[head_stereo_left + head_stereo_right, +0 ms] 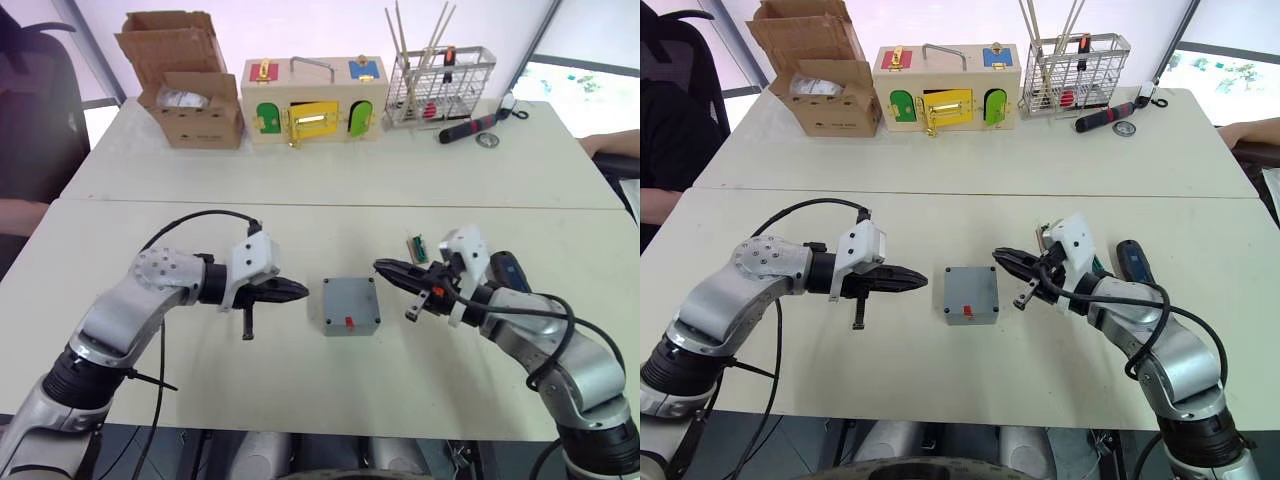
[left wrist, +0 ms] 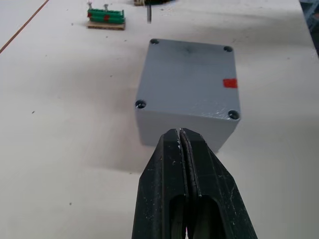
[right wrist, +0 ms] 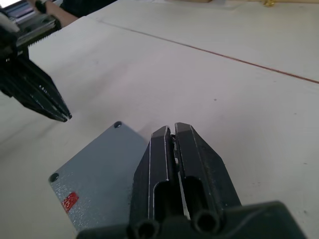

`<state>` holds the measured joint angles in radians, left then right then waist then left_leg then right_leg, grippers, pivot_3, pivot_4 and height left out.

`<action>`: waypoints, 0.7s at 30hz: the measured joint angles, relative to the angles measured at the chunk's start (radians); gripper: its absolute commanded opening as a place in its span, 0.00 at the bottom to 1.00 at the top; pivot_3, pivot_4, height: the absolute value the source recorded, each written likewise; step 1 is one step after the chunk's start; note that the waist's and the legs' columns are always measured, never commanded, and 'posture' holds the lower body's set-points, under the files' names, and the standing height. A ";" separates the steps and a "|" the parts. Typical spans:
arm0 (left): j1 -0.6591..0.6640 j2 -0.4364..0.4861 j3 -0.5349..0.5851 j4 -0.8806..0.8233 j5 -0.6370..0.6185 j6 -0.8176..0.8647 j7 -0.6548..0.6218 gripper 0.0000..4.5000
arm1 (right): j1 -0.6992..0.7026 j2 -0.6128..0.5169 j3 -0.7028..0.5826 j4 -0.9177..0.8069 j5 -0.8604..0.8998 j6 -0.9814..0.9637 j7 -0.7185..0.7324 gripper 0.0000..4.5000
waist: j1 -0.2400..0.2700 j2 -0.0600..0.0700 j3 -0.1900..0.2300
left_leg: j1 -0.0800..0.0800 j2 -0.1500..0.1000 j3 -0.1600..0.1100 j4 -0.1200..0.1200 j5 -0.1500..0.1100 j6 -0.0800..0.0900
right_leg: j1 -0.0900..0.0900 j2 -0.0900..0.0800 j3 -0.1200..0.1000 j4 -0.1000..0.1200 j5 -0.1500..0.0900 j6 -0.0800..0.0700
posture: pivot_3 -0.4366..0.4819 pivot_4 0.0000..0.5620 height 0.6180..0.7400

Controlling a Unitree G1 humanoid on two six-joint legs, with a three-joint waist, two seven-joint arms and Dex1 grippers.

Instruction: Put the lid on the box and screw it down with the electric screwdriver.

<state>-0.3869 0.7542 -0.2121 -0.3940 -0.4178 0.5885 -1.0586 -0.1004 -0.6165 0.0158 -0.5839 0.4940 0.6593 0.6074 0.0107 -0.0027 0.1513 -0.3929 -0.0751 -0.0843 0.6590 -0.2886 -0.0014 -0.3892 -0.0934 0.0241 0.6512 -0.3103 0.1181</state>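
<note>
Closed tools (image 1: pixel 300 291) flanking lidded box (image 1: pixel 350 306)

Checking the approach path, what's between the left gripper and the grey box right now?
Bare tabletop. In the left wrist view the shut left gripper points at the box with nothing between; the left eye view agrees.

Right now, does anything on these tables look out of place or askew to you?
Little stands out. The grey box sits square on the table between the two shut grippers, its lid already on. A black-and-red handled tool lies loose beside the wire basket rather than in it, and the cardboard box stands with flaps open.
</note>
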 measured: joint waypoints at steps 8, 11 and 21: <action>0.023 -0.002 0.000 -0.021 -0.008 0.021 0.027 0.00 | 0.009 -0.001 0.022 0.005 -0.042 -0.028 0.027 0.01 | 0.002 0.000 0.000 | 0.000 0.000 0.000 0.000 0.000 0.000 | 0.000 0.000 0.000 0.000 0.000 0.000 | 0.48 0.27 1.00; 0.023 -0.010 0.000 -0.021 -0.008 0.022 0.036 0.00 | 0.016 0.000 0.023 0.020 -0.059 -0.036 0.027 0.01 | 0.001 0.000 0.000 | 0.000 0.000 0.000 0.000 0.000 0.000 | 0.000 0.000 0.000 0.000 0.000 0.000 | 0.48 0.27 1.00; 0.021 -0.019 -0.001 -0.021 -0.007 0.022 0.038 0.00 | 0.022 0.008 0.023 0.022 -0.080 -0.043 0.025 0.01 | 0.001 0.000 0.000 | 0.000 0.000 0.000 0.000 0.000 0.000 | 0.000 0.000 0.000 0.000 0.000 0.000 | 0.48 0.27 1.00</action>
<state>-0.3654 0.7350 -0.2129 -0.4150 -0.4251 0.6106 -1.0209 -0.0785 -0.6089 0.0387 -0.5620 0.4136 0.6160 0.6326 0.0115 -0.0027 0.1513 -0.3929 -0.0751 -0.0844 0.6590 -0.2885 -0.0014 -0.3893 -0.0933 0.0241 0.6514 -0.3103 0.1181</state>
